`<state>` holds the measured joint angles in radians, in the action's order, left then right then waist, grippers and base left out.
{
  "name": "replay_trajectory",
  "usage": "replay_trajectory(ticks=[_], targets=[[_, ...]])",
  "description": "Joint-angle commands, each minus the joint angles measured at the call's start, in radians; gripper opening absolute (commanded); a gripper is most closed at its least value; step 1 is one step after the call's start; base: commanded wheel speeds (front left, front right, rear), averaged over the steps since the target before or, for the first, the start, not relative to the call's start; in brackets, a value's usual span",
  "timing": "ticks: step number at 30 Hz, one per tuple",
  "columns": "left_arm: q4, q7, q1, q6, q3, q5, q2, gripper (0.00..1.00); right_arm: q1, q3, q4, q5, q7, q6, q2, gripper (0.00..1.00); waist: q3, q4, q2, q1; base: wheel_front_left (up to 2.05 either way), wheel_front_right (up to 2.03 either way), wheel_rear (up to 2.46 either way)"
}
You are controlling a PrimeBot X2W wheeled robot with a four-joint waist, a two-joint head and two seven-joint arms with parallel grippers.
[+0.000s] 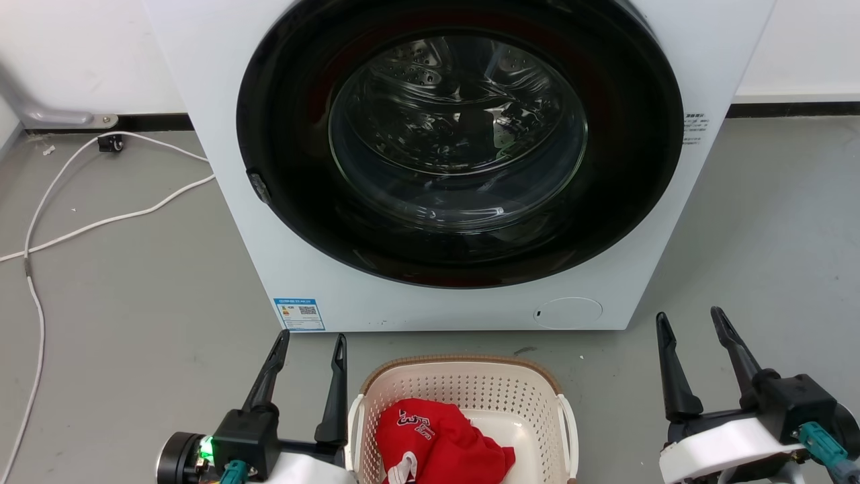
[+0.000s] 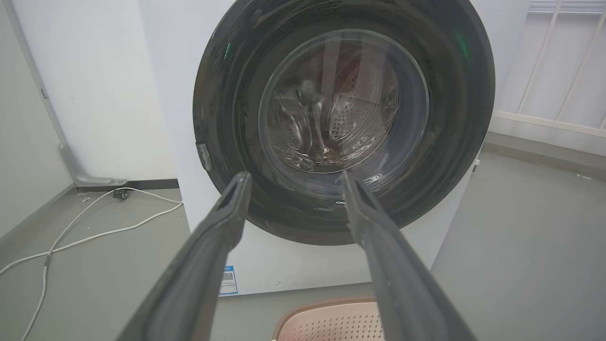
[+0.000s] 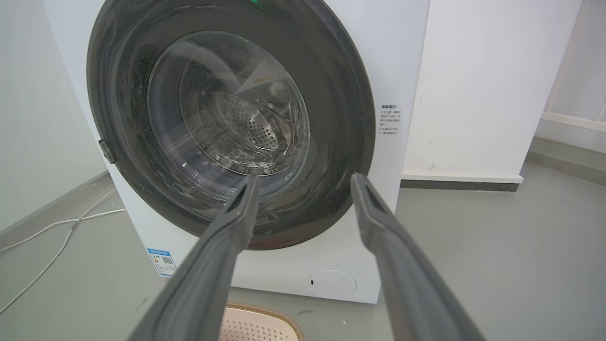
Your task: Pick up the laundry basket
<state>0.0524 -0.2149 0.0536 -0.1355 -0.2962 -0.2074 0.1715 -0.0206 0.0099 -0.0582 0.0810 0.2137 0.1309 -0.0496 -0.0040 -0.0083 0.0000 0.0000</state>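
The laundry basket (image 1: 470, 393), cream with perforated walls, a brown rim and white side handles, stands on the floor at the bottom centre of the head view with a red garment (image 1: 437, 440) inside. Its far rim also peeks in as the laundry basket (image 2: 326, 322) in the left wrist view and the laundry basket (image 3: 258, 324) in the right wrist view. My left gripper (image 1: 312, 343) is open just left of the basket, close to its left handle. To the basket's right, well apart from it, my right gripper (image 1: 691, 321) is open with nothing between its fingers.
A white front-loading washing machine (image 1: 463, 161) with its round dark glass door shut stands right behind the basket. White cables (image 1: 101, 222) trail over the grey floor at the left. A white wall (image 3: 483, 85) runs behind and to the right of the machine.
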Motion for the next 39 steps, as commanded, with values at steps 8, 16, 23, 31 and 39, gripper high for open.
replay_trajectory(ticks=[8,16,23,31,39], targets=[[-0.004,-0.024,0.024,0.015,0.009,0.048,-0.02,1.0,-0.011,0.012,0.005,-0.06,0.025,0.0,-0.002,1.0,-0.001,-0.001,0.0,0.0,0.0,0.0,0.0],[0.004,-0.039,0.042,0.054,0.045,0.109,-0.047,1.0,-0.016,0.02,0.001,-0.103,0.04,0.0,-0.001,1.0,-0.002,-0.002,0.0,0.0,0.0,0.0,0.0],[0.007,-0.051,0.054,0.081,0.058,0.17,-0.064,1.0,-0.02,0.027,0.008,-0.152,0.052,0.0,-0.001,1.0,-0.002,-0.004,0.0,0.0,0.0,0.0,0.0],[-0.003,-0.052,0.058,0.104,0.079,0.18,-0.078,1.0,-0.02,0.029,0.004,-0.148,0.052,0.0,-0.001,1.0,-0.002,-0.006,0.0,0.0,0.0,0.0,0.0],[-0.01,-0.051,0.056,0.12,0.091,0.185,-0.089,1.0,-0.018,0.029,0.0,-0.143,0.052,0.0,-0.001,1.0,0.002,-0.006,0.0,0.0,0.0,0.0,0.0]])
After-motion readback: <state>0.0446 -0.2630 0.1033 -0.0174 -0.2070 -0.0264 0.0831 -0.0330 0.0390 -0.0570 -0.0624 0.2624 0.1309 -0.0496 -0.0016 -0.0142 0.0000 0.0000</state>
